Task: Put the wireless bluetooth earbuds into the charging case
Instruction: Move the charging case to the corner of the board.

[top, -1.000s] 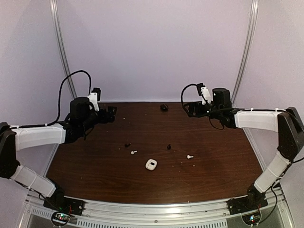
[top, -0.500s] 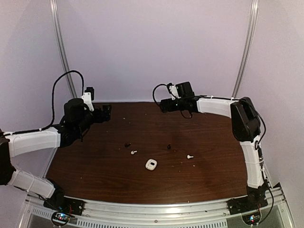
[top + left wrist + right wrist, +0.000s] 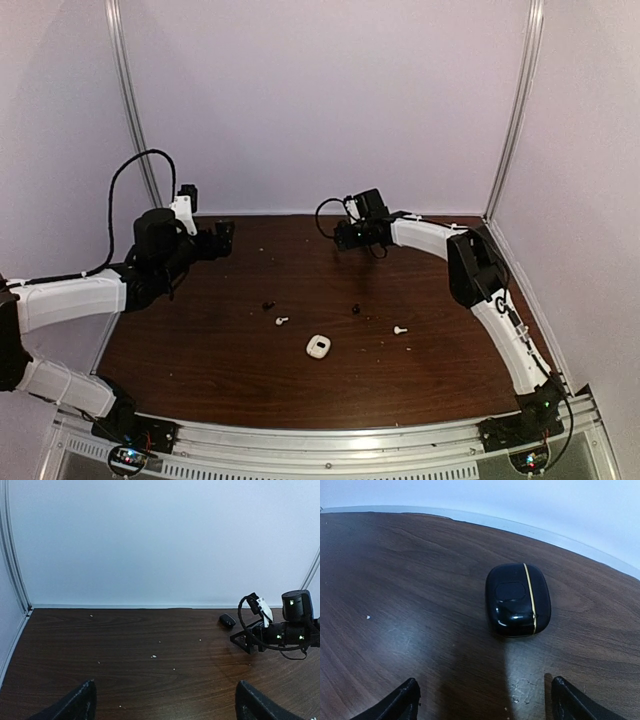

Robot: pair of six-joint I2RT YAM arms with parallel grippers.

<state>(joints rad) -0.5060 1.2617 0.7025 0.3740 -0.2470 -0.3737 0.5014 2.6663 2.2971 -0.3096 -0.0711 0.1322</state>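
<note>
**Fingers wide on both sides, black case just ahead of the right pair**

Top view: my left gripper (image 3: 224, 240) hangs high over the far left of the brown table (image 3: 450, 370), jaws spread with nothing in them. My right gripper (image 3: 345, 236) sits at the far edge near the middle, close to the back wall (image 3: 320, 110). From up here I cannot tell how its jaws stand. The earbuds lie loose on the wood, well apart from both grippers, on the side toward my bases. A black earbud (image 3: 268, 304) and a white earbud (image 3: 281, 321) just beside it are closer to my left fingers. A second black earbud (image 3: 356, 309) and a second white earbud (image 3: 400, 329) are closer to my right. The white charging case (image 3: 318, 346) lies between those two pairs, farther from my fingers than any bud.

Left wrist view: my left fingertips (image 3: 82, 705) stand far apart at the bottom corners, with only bare wood between them. Well ahead and to their right, the black charging case (image 3: 227, 620) rests near the back wall, and my right gripper is just beside it.

Right wrist view: my right fingertips (image 3: 405, 700) are spread wide with nothing between them. The glossy black charging case, lid down with a thin gold line along it, lies flat just ahead. It sits a little toward the right finger and touches neither.
</note>
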